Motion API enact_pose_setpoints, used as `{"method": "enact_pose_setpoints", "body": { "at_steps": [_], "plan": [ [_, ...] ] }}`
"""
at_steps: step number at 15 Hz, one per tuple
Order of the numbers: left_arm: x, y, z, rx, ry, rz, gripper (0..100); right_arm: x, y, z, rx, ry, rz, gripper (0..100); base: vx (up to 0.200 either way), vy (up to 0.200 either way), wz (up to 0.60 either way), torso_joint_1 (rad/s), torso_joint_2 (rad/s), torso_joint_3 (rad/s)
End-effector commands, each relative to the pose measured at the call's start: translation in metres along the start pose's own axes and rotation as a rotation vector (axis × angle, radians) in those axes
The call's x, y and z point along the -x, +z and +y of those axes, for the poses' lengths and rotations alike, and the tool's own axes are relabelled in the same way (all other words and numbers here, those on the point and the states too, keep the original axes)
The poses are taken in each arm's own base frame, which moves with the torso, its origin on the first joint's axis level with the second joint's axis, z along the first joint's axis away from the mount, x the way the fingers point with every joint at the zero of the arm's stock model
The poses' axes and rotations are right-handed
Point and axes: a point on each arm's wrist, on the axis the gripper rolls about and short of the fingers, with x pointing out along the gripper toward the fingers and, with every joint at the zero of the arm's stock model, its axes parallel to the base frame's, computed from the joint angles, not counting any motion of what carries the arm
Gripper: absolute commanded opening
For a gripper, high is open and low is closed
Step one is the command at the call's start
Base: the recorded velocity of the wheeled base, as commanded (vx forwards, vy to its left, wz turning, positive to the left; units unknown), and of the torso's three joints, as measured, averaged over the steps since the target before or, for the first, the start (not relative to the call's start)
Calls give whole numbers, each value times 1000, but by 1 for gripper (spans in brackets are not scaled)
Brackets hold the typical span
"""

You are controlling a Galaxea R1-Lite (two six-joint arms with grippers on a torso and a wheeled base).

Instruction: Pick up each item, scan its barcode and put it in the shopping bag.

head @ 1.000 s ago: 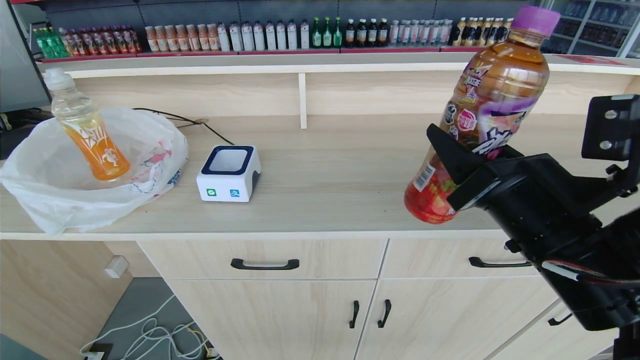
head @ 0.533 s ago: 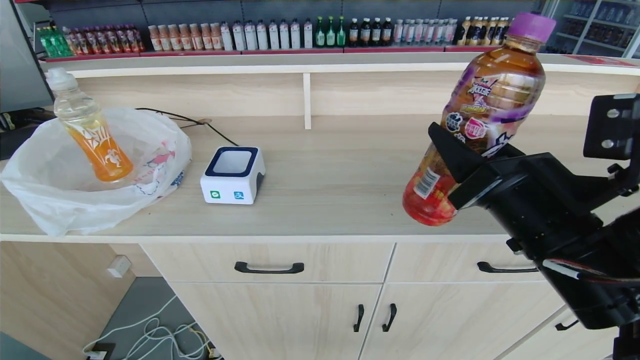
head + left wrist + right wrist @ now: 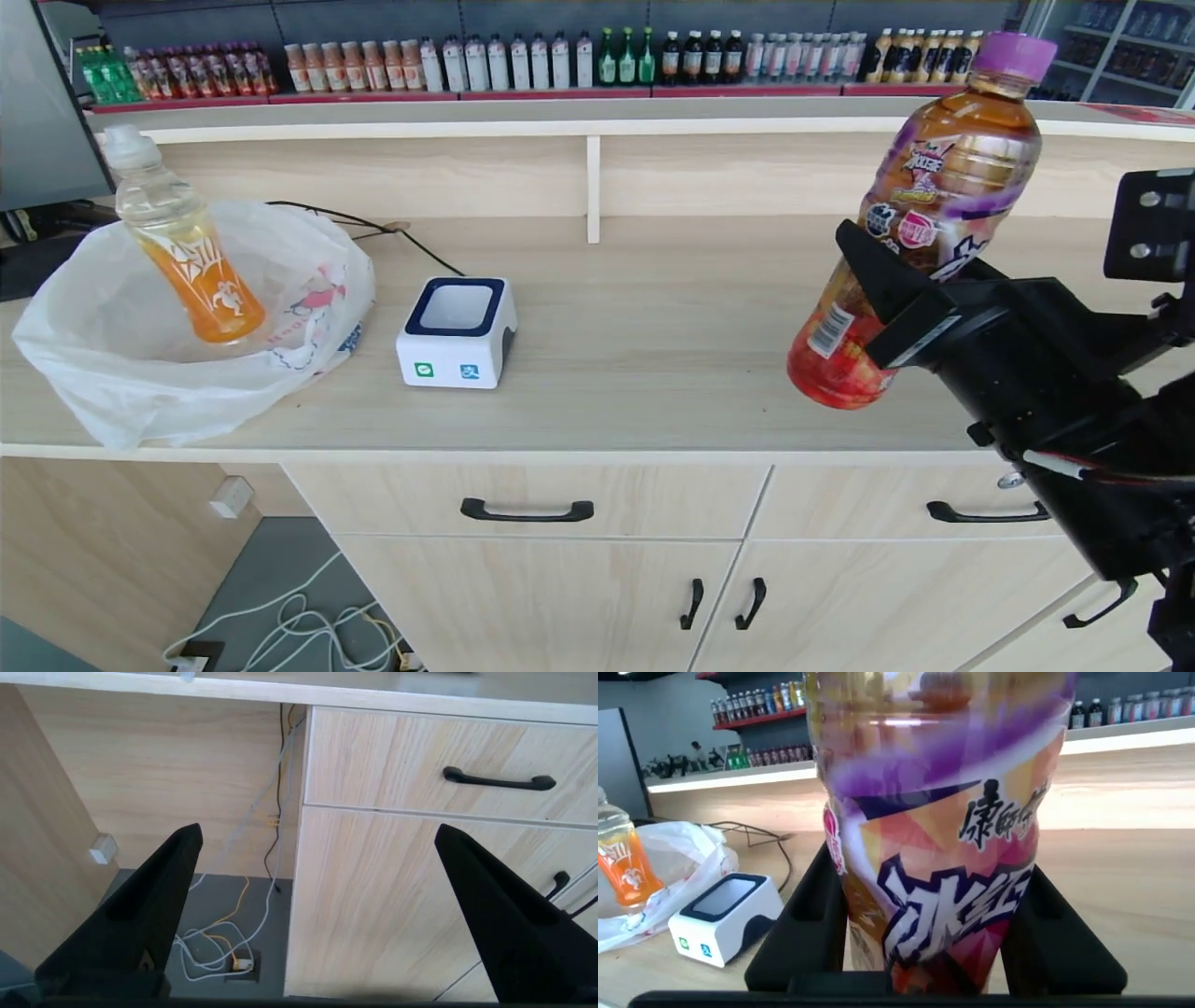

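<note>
Right tool (image 3: 898, 285): clamped on the iced tea bottle (image 3: 934, 215). In the right wrist view, one black finger (image 3: 808, 919) presses each side of the label, gripping the lower half of the body. The bottle is tilted, with its purple cap (image 3: 1013, 54) towards 1 o'clock and its base towards 7 o'clock. It appears to hang clear of the desk (image 3: 653, 355), though the head view does not settle this. A barcode (image 3: 829, 329) shows on the lower label, on the 9 o'clock side.

Left tool (image 3: 318, 831): fingers spread wide with nothing between them. It sits above desk level and faces the cabinet front with its black drawer handle (image 3: 498, 781).

Payment scanner (image 3: 457, 333): a white box with a dark blue rim, standing on the desk. The held bottle is at its 3 o'clock, well apart.

Shopping bag (image 3: 121, 392): white plastic, mouth open, lying on the desk just beside the scanner at its 9 o'clock. An orange drink bottle (image 3: 187, 252) stands inside it, with its cap leaning towards 11 o'clock.

A black cable (image 3: 373, 229) runs over the desk at the scanner's 11 o'clock.
</note>
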Motion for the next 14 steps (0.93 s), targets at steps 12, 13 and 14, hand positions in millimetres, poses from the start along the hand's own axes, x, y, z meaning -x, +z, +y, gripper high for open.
{"method": "enact_pose_setpoints", "body": {
  "at_steps": [12,13,14],
  "plan": [
    [0,0,0,-11,1,-1,100,11,-12,-7,50,47,59,0,0,200,0,2,1,1],
    [0,0,0,-11,1,-1,100,7,-12,-6,79,49,51,0,0,200,0,2,7,-2],
    [0,0,0,-11,1,-1,100,2,-13,-5,93,48,42,0,0,200,0,2,2,2]
  ]
}}
